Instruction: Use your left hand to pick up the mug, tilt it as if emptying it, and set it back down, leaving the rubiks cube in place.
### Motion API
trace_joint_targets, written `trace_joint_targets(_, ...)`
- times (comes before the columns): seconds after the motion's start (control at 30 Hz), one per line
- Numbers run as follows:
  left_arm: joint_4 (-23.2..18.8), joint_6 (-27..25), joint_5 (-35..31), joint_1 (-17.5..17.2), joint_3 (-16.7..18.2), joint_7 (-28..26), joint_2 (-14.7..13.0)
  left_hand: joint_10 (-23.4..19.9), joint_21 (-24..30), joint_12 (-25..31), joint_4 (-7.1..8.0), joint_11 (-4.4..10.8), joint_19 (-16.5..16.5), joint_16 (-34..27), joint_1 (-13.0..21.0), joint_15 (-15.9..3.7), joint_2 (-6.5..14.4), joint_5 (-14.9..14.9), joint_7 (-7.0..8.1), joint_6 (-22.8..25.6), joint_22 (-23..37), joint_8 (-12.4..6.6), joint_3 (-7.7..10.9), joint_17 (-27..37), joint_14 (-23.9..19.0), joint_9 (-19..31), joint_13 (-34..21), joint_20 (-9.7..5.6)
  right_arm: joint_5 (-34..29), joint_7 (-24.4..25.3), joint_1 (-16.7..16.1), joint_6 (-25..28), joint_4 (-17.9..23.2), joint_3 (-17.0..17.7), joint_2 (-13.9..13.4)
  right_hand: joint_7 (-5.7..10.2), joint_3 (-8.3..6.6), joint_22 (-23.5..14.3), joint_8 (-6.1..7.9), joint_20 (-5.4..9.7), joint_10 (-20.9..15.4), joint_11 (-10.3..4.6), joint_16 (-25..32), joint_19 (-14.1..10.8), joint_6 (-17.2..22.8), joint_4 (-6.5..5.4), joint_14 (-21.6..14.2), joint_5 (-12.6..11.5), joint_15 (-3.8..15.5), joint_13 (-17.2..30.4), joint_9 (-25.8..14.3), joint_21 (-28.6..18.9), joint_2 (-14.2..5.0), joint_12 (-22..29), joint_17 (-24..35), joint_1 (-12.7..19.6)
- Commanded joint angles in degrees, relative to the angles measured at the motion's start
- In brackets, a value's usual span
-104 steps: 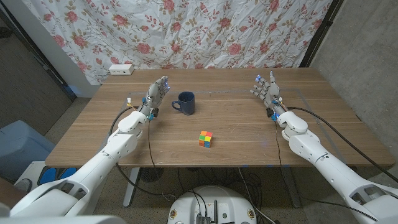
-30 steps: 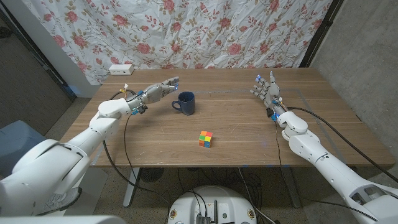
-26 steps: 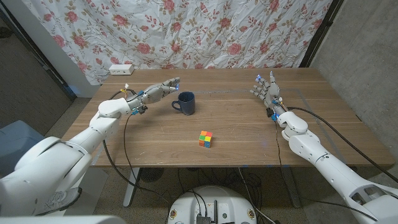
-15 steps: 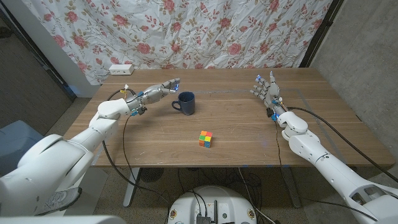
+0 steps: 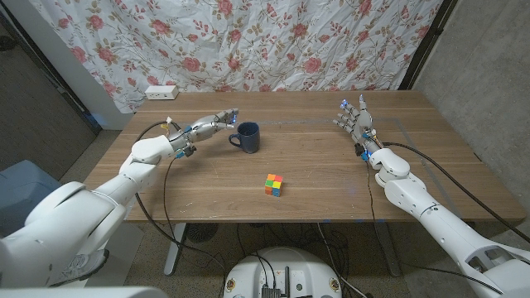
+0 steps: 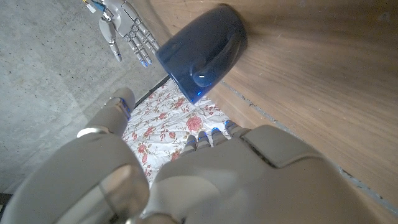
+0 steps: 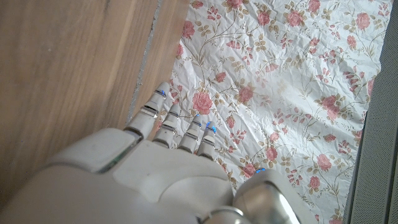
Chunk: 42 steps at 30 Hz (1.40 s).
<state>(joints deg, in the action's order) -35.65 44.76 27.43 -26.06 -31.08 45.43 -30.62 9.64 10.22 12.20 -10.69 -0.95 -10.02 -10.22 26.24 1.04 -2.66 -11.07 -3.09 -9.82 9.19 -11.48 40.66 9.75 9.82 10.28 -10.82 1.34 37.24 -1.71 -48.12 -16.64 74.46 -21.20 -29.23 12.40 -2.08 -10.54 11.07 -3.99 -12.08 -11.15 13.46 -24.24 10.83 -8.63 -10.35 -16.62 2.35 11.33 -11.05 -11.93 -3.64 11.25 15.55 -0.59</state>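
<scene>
Mug, dark blue, is sitting upright on your wooden table, handle facing your left hand. That hand is hovering just beside it, fingers spread and holding nothing, not touching.

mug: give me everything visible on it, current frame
The mug is dark blue, glossy, ceramic-looking, with one loop handle facing the left hand. It stands upright on the wooden table, toward the far left of centre, open mouth up; its inside is too dark to read. Nothing touches it: the left hand's fingers reach toward the handle side with a gap. The rubiks cube sits apart, nearer the robot.
</scene>
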Motion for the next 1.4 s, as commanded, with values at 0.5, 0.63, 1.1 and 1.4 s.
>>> trace_joint_targets(0.5,9.63,3.49,-2.74,3.19,-2.39,-0.7,4.03,2.33,0.25,0.76,-0.03,0.88,-5.83,-0.84,1.26,-0.4,-0.96,-0.09,0.36,-3.19,0.35,-1.0,0.48,0.17,3.87,0.32,-0.19,0.38,0.0,0.0,-0.01,0.02,0.03,0.01,0.0,0.37,-0.03,-0.28,0.21,-0.01,-0.49,0.13,0.17,-0.21,-0.1,-0.4,-0.37,-0.23,2.81,0.21,-0.14,-0.35,-1.32,0.29,0.29,0.47)
trace_joint_targets(0.63,11.18,4.12,-3.13,3.87,-2.65,-0.97,4.91,1.52,0.43,0.99,-0.03,1.11,-5.21,-0.96,1.6,-0.68,-1.26,-0.01,0.41,-2.47,0.35,-1.28,0.53,0.17,3.1,0.34,-0.22,0.31,0.0,-0.01,0.0,0.01,0.0,0.01,0.01,0.37,-0.03,-0.28,0.21,0.01,-0.56,0.18,0.17,-0.2,-0.1,-0.4,-0.38,-0.23,2.86,0.21,-0.14,-0.34,-1.31,0.32,0.29,0.47)
trace_joint_targets(1.1,9.95,5.82,-3.2,2.32,-2.66,-2.09,5.41,0.24,0.77,1.25,-0.03,0.95,-3.6,-1.16,2.54,-0.96,-1.82,0.04,0.14,-1.41,0.33,-1.64,0.71,0.17,1.33,0.37,-0.26,0.43,0.0,0.0,-0.02,0.01,0.02,0.01,0.0,0.37,-0.03,-0.28,0.21,0.0,-0.49,0.12,0.15,-0.23,-0.09,-0.41,-0.34,-0.23,2.79,0.21,-0.14,-0.35,-1.32,0.29,0.3,0.47)
trace_joint_targets(1.4,8.5,6.19,-3.63,1.02,-2.72,-4.54,5.31,-1.72,1.04,1.76,-0.04,0.83,-1.65,-1.41,3.76,-1.11,-2.12,-0.04,-0.31,0.07,0.32,-2.09,1.04,0.18,-0.81,0.39,-0.32,0.5,-0.01,0.0,0.0,0.01,0.01,0.01,0.01,0.37,-0.03,-0.28,0.21,-0.02,-0.46,0.12,0.17,-0.21,-0.09,-0.4,-0.39,-0.23,2.83,0.21,-0.14,-0.35,-1.32,0.28,0.3,0.48)
